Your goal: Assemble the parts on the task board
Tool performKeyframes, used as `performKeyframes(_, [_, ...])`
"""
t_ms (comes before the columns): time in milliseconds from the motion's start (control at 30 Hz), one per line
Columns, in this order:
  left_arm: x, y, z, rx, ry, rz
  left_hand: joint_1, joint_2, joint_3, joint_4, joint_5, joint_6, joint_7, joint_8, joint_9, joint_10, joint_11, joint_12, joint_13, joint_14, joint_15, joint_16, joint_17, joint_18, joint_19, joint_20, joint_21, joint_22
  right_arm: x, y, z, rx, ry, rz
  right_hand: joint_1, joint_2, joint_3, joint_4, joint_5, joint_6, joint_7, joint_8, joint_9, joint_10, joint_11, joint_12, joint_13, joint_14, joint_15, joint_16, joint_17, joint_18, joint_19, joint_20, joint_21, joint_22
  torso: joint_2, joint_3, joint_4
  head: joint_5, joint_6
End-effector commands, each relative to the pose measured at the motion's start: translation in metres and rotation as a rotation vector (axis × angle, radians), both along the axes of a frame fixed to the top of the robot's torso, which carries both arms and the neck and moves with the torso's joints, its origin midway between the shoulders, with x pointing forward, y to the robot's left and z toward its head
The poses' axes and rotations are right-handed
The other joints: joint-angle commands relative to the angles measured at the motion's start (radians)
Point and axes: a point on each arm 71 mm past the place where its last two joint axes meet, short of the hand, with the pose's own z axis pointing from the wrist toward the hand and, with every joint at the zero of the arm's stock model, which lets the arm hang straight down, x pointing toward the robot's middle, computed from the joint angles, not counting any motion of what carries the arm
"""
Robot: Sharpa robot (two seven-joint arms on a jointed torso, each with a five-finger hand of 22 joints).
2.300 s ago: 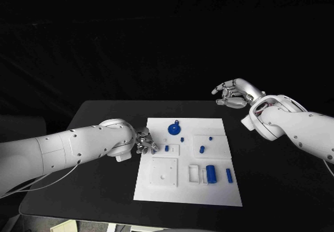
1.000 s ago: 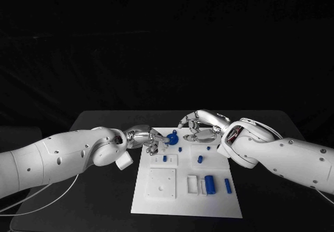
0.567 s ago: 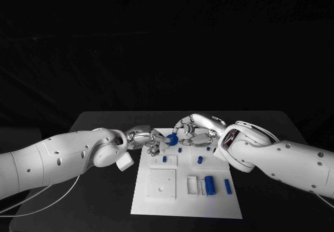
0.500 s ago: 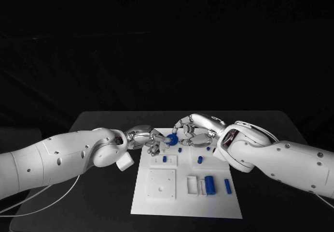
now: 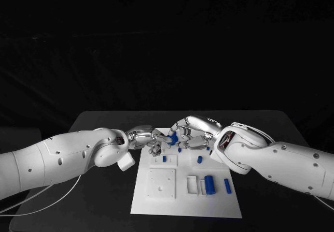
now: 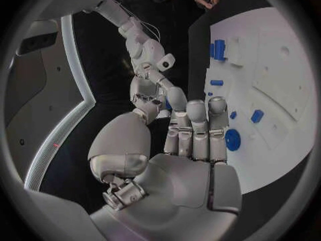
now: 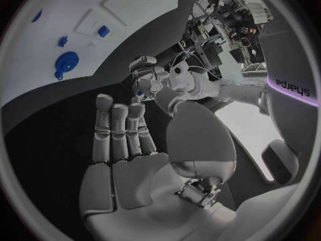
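Disc (image 5: 170,138), blue and round, lies flat at the far end of the task board (image 5: 187,203), on the desk (image 5: 104,193). Both hands are well above it.

Left hand (image 5: 143,137): the left wrist view shows its fingers (image 6: 199,124) straight and side by side, thumb held off to one side, nothing in the palm. The disc (image 6: 232,138) lies on the board, well below the fingertips.

Right hand (image 5: 189,135): the right wrist view shows its fingers (image 7: 119,128) upright and close together, thumb apart, holding nothing. There the disc (image 7: 66,63) lies on the white task board (image 7: 134,32), apart from that hand.

Handling, my judgement: small, light, rigid plastic with a smooth face, so likely to skate on the board if nudged. It lies flat and low, so there is little edge to get under. I would pinch across the rim, thumb against one finger, or take the small lug on its edge, and keep the squeeze gentle.

View differences: from the head camera the two hands overlap the disc and a grasp looks possible; the wrist cameras show both palms bare and the disc resting on the board. The head and left wrist cameras both give the near end of the board, with a blue cylinder (image 5: 209,183) and a thin peg (image 5: 228,186) beside it.
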Motion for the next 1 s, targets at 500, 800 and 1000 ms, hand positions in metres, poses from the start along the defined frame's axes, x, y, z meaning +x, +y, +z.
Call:
performKeyframes(500, [0.0017, -0.0018, 0.0023, -0.036, 0.001, 0.009, 0.034, 0.023, 0.041, -0.05, 0.001, -0.006, -0.002, 0.005, 0.003, -0.006, 0.0, 0.001, 0.002, -0.001, -0.011, 0.0, 0.002, -0.015, -0.006, -0.125, -0.002, 0.016, -0.0016, 0.0023, -0.0052, -0.03, 0.019, 0.028, -0.008, 0.008, 0.022, 0.001, 0.01, 0.011, 0.006, 0.002, -0.001, 0.005, 0.0, 0.006, 0.003, 0.002, 0.001, 0.007, 0.002, 0.015, 0.002, 0.001, 0.004, 0.018, 0.0, 0.0013, -0.0014, 0.004, -0.008])
performKeyframes(800, [0.0044, 0.0017, 0.0025, -0.036, -0.007, 0.043, 0.035, 0.022, 0.039, -0.049, 0.001, -0.007, -0.003, 0.006, 0.005, -0.006, 0.0, 0.002, 0.003, -0.001, -0.011, 0.001, 0.002, -0.015, -0.005, -0.125, -0.001, 0.016, -0.0037, 0.0024, -0.0054, -0.031, 0.023, 0.035, -0.012, 0.01, 0.025, 0.0, 0.012, 0.018, 0.004, 0.006, 0.0, 0.005, -0.002, 0.006, 0.004, 0.002, 0.0, 0.008, 0.003, 0.015, 0.001, 0.001, 0.005, 0.018, 0.0, 0.0015, -0.0005, 0.003, -0.01])
performKeyframes(1000, [0.0057, 0.0038, 0.0028, -0.039, -0.013, 0.066, 0.037, 0.023, 0.039, -0.047, 0.002, -0.006, -0.003, 0.007, 0.006, -0.005, -0.001, 0.003, 0.003, 0.0, -0.012, 0.002, 0.003, -0.015, -0.004, -0.126, -0.001, 0.016, -0.0043, 0.0009, -0.006, -0.034, 0.027, 0.033, -0.014, 0.013, 0.027, 0.0, 0.015, 0.021, 0.003, 0.008, 0.001, 0.005, -0.003, 0.006, 0.004, 0.001, -0.001, 0.008, 0.003, 0.015, 0.0, 0.001, 0.006, 0.018, 0.0, 0.0014, -0.0003, 0.003, -0.013])
